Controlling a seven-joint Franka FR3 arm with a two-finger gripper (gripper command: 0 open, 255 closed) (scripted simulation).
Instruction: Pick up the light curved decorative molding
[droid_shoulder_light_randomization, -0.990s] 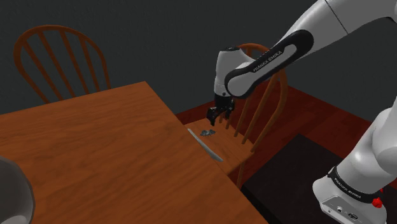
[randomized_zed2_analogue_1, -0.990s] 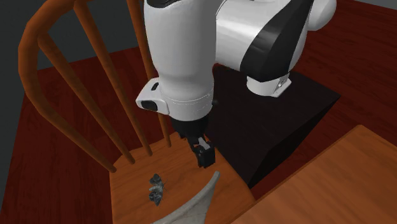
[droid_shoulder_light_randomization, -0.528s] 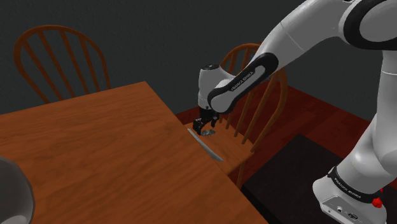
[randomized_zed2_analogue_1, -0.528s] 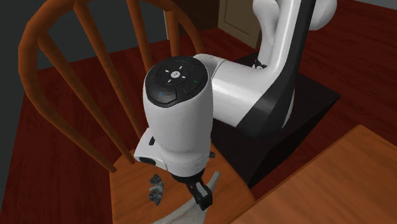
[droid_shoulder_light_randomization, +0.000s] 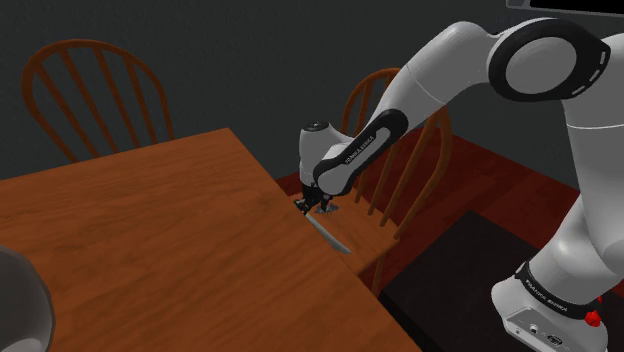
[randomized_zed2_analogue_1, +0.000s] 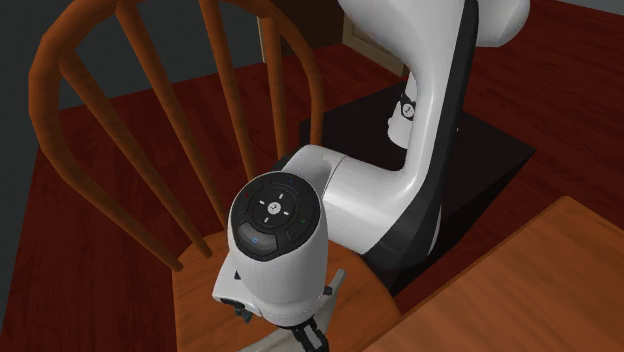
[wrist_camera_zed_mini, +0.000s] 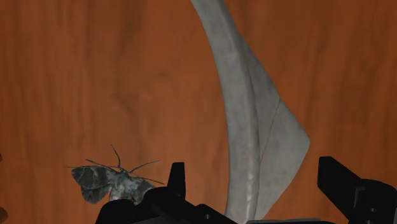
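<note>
Pale curved molding (wrist_camera_zed_mini: 251, 127) lies on the wooden chair seat (wrist_camera_zed_mini: 95, 76); black fingers (wrist_camera_zed_mini: 343, 184) stand apart astride its broad end, seemingly not touching, a moth figure (wrist_camera_zed_mini: 108, 181) beside one.

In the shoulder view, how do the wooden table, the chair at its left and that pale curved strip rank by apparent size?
1. Wooden table, clearly largest.
2. Chair at the view's left; the table hides its lower part.
3. Pale curved molding, a thin sliver by the gripper.
</note>
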